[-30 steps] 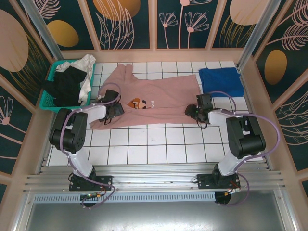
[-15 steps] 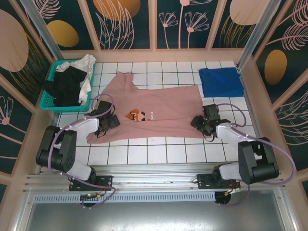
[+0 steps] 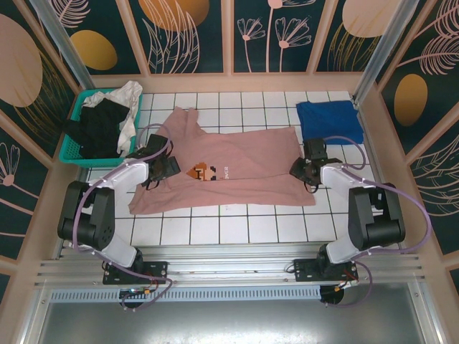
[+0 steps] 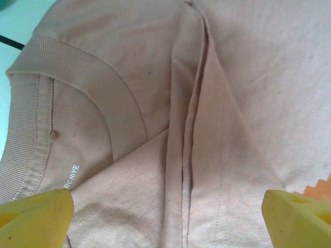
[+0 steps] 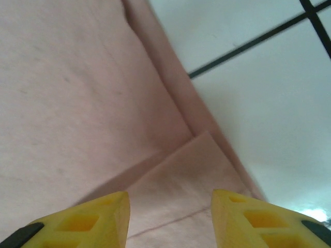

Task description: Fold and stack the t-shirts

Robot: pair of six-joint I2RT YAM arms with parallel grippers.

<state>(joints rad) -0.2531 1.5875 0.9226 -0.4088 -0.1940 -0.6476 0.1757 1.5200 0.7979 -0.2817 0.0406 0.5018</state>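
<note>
Reads "RCHIVE" inside dusty-pink cloth t-shirt (image 4: 243, 77) collar. Left gripper (image 4: 166, 219) spread wide; right gripper (image 5: 170, 217) grip unclear, shifted farther right than before.

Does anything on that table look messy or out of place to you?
Yes. The pink t-shirt lies crooked across the tiles, with a pleat ridged up beside its collar. Black clothes and a white garment spill over the teal basket at far left. The blue t-shirt, far right, looks neatly folded.

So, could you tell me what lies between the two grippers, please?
The pink t-shirt, pixel print up, spans the stretch from left gripper to right gripper, in the top view.
</note>
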